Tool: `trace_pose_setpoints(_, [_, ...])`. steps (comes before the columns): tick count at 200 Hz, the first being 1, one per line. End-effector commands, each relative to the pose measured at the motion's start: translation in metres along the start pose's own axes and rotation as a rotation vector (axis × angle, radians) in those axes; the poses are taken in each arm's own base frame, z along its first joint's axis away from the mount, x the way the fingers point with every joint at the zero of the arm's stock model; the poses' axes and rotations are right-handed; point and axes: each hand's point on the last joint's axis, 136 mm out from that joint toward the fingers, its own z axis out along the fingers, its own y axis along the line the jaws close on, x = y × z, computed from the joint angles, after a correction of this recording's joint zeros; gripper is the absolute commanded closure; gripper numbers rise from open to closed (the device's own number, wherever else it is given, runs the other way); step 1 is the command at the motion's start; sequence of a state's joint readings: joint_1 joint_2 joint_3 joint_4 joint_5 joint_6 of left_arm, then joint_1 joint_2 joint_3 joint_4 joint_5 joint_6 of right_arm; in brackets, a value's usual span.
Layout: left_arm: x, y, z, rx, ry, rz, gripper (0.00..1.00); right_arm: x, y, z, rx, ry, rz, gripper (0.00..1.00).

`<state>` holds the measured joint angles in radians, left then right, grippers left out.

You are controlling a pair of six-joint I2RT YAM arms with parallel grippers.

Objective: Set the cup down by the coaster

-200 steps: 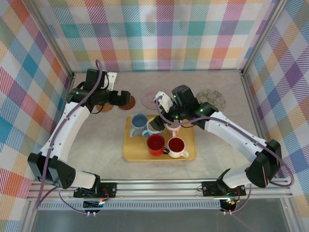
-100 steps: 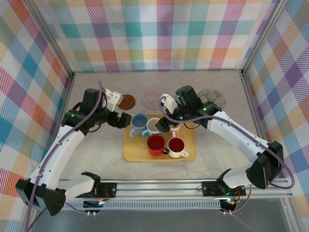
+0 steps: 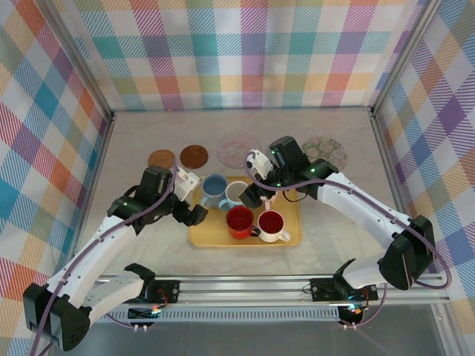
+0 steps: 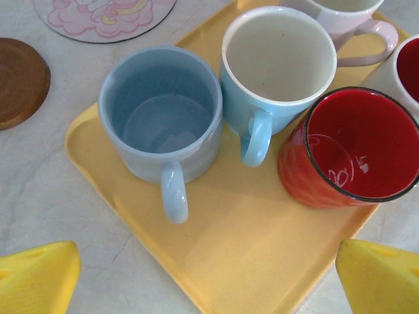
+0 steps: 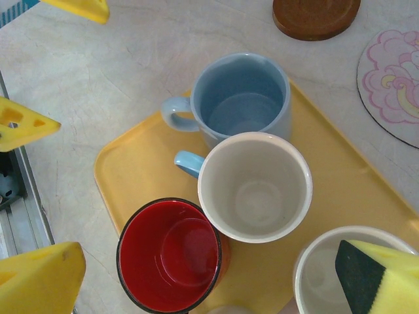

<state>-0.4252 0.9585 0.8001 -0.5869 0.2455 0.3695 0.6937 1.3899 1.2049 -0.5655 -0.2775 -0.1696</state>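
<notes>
Left jaws: my left gripper (image 3: 191,213) stood wide open and empty, at the left edge of the tray (image 3: 215,236).
Near row: a red cup (image 3: 240,220) and a white cup (image 3: 272,225), red inside, stood together along the near edge of the tray.
Right jaws: my right gripper (image 3: 252,196) was wide open and held nothing, above the far row.
Far row: a grey-blue cup (image 3: 214,187) stood in the far left corner of the tray, a pale blue cup (image 3: 237,194) just beside it, then a pink-handled cup (image 4: 337,18).
Coasters: a brown coaster (image 3: 161,159), a second brown coaster (image 3: 194,156), a pink coaster (image 3: 236,150) and a patterned coaster (image 3: 326,152) lay in a line near the far edge of the worktop (image 3: 148,245), apart from the tray.
</notes>
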Motion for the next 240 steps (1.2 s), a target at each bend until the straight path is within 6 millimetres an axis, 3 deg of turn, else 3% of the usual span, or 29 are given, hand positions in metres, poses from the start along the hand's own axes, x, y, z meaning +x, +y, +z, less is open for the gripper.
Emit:
trace_pose_setpoints(1, [-0.004, -0.002, 0.011, 0.019, -0.019, 0.099, 0.00, -0.004, 0.001, -0.004, -0.002, -0.031, 0.008, 0.01])
trace_pose_setpoints(24, [0.012, -0.003, 0.027, 0.043, 0.039, 0.118, 0.00, -0.005, 0.000, -0.002, -0.001, -0.040, 0.017, 0.01])
trace_pose_setpoints(78, [0.027, 0.008, 0.057, 0.021, 0.087, 0.131, 0.01, -0.002, -0.007, -0.002, 0.025, -0.035, 0.022, 0.01])
trace_pose_setpoints(118, [0.036, 0.013, 0.076, 0.015, 0.121, 0.123, 0.12, -0.001, -0.010, -0.002, 0.035, -0.040, 0.025, 0.01])
trace_pose_setpoints(167, [0.043, 0.014, 0.094, 0.033, 0.149, 0.114, 0.22, 0.000, -0.017, -0.004, 0.057, -0.050, 0.029, 0.01])
trace_pose_setpoints(172, [0.036, 0.016, 0.097, 0.026, 0.121, 0.119, 0.22, 0.000, -0.017, -0.004, 0.058, -0.050, 0.030, 0.01])
trace_pose_setpoints(200, [0.036, 0.016, 0.107, 0.041, 0.124, 0.123, 0.27, 0.001, -0.019, -0.004, 0.059, -0.049, 0.037, 0.01])
trace_pose_setpoints(240, [0.041, 0.020, 0.117, 0.044, 0.155, 0.146, 0.30, 0.002, -0.017, -0.002, 0.038, -0.050, 0.038, 0.01])
